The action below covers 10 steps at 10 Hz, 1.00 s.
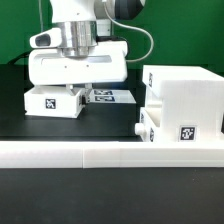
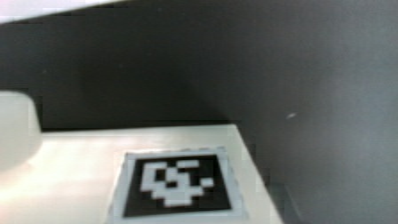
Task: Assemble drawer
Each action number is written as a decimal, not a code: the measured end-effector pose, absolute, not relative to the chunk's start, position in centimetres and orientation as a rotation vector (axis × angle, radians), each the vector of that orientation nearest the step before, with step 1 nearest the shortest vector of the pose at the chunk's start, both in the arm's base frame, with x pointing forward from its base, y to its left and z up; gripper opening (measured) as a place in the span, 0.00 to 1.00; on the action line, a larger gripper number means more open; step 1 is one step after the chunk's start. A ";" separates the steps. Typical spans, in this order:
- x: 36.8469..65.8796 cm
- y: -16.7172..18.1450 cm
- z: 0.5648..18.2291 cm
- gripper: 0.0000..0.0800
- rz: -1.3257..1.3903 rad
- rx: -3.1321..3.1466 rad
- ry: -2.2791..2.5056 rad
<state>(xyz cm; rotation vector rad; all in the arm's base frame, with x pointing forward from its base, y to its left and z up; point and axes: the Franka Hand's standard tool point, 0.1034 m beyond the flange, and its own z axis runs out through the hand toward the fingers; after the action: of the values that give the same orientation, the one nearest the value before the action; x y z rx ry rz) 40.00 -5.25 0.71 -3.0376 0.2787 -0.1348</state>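
Note:
A small white tray (image 1: 55, 101) with a square tag lies on the black table at the exterior view's left. My gripper (image 1: 78, 88) hangs right over its far right part; the fingers show below the hand, at the tray's right wall. The wrist view shows a white tagged tray face (image 2: 178, 185) very close, with a pale rounded shape (image 2: 15, 130) beside it and no clear fingertips. The tall white box casing (image 1: 185, 100) stands at the exterior view's right, with a knobbed part (image 1: 146, 128) at its lower left corner.
The long low white rail (image 1: 100, 152) runs along the front of the table. The marker board (image 1: 113, 97) lies flat between the tray and the casing. Black table (image 2: 267, 70) shows beyond the tray in the wrist view.

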 end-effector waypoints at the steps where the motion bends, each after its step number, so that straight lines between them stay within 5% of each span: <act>1: 40.0 -5.2 0.7 0.06 -0.137 -3.038 0.277; 5: 41.8 -2.9 1.8 0.06 -0.136 -3.037 0.189; 10: 47.4 -1.6 5.8 0.06 -0.030 -2.999 -0.187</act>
<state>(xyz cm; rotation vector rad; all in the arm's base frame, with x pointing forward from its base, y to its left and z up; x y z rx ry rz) 47.42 -1.62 5.80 -2.9988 -0.1873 -0.0303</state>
